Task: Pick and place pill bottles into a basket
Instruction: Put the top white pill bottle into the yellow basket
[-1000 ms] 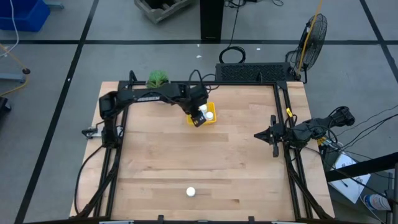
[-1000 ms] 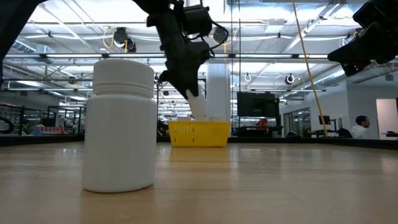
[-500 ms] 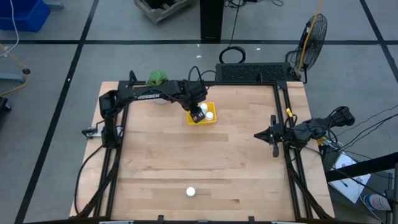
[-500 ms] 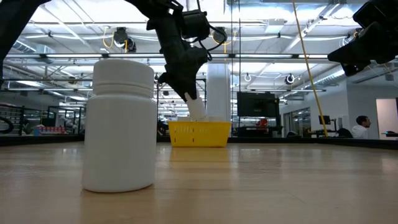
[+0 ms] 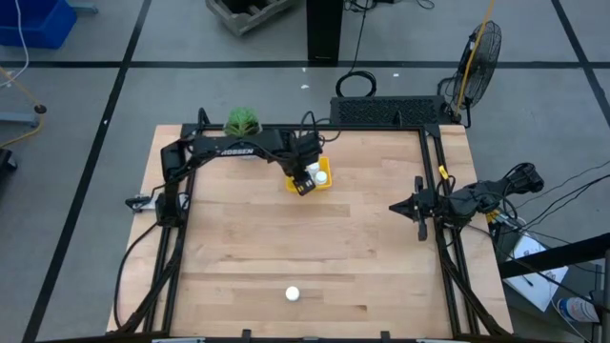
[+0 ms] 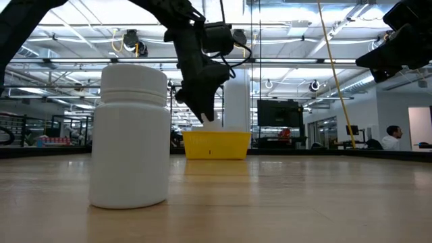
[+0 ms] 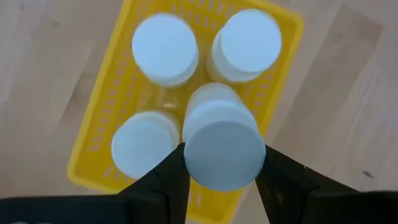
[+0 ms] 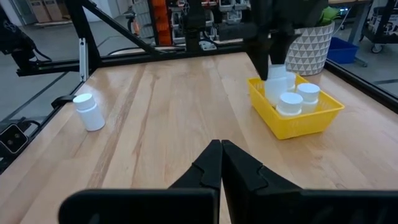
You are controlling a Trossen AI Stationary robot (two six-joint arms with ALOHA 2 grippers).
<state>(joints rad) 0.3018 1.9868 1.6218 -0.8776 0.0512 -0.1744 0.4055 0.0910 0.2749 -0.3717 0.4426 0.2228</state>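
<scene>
My left gripper (image 5: 305, 181) is shut on a white pill bottle (image 7: 222, 149) over the yellow basket (image 5: 315, 177), which stands at the table's far middle. Three more white-capped bottles (image 7: 165, 48) stand upright in the basket (image 7: 93, 146). In the low view the held bottle (image 6: 210, 122) dips behind the basket's wall (image 6: 216, 145). One bottle (image 5: 293, 294) stands alone near the table's near edge, large in the low view (image 6: 131, 135). My right gripper (image 5: 396, 206) is shut and empty at the table's right edge. My left gripper pinches the bottle's cap end (image 7: 186, 155) between its two fingers (image 7: 163, 180), one on each side. The fingers come from above, slanting down. The bottle hangs below them with its lower end inside the basket's free corner; whether it rests on the floor is hidden.
A white patterned pot with a green plant (image 5: 242, 122) stands just beyond the basket at the far left; it also shows in the right wrist view (image 8: 309, 46). Bare wooden tabletop (image 5: 305, 243) lies between the basket and the lone bottle.
My left gripper has gone down over the basket with the bottle. The bottle, which showed tilted above the basket's wall, now sits mostly behind that wall.
</scene>
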